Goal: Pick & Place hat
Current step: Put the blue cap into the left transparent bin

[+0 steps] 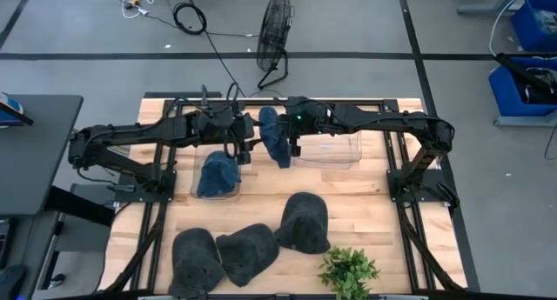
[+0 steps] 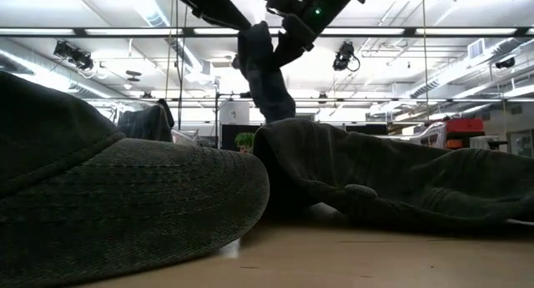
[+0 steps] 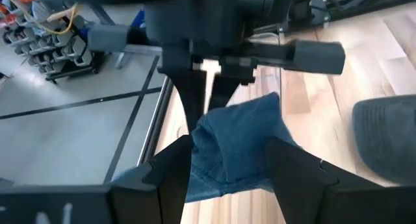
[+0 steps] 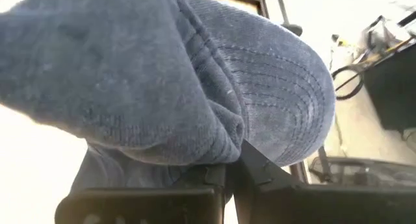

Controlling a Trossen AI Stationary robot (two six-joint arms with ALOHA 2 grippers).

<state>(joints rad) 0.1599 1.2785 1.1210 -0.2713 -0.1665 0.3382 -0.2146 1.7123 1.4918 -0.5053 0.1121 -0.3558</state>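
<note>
A blue hat (image 1: 275, 136) hangs in the air above the table's far middle, and it also shows in the low view (image 2: 265, 79). My right gripper (image 4: 229, 178) is shut on it from above. My left gripper (image 3: 229, 178) is open beside it, one dark finger (image 3: 170, 175) on each side of the hat's upper part. A second blue hat (image 1: 218, 174) lies in a clear bin (image 1: 197, 192). Three dark hats (image 1: 195, 258) (image 1: 248, 252) (image 1: 305, 222) rest on the table's near part. My right gripper pinches a bunched fold of the blue hat's cloth (image 4: 214, 156) between its two fingers, at the hat's upper end (image 3: 207, 117). The fingers (image 3: 190, 97) point down from above. The hat is lifted clear and hangs slack below them. My left gripper: I cannot tell whether its fingers touch the hat.
A second clear bin (image 1: 348, 156) stands on the far right of the tabletop, under the right arm. A small green plant (image 1: 348, 270) sits at the near edge. Black frame rails (image 1: 409, 174) run along both sides. A fan (image 1: 275, 35) stands on the floor beyond the table.
</note>
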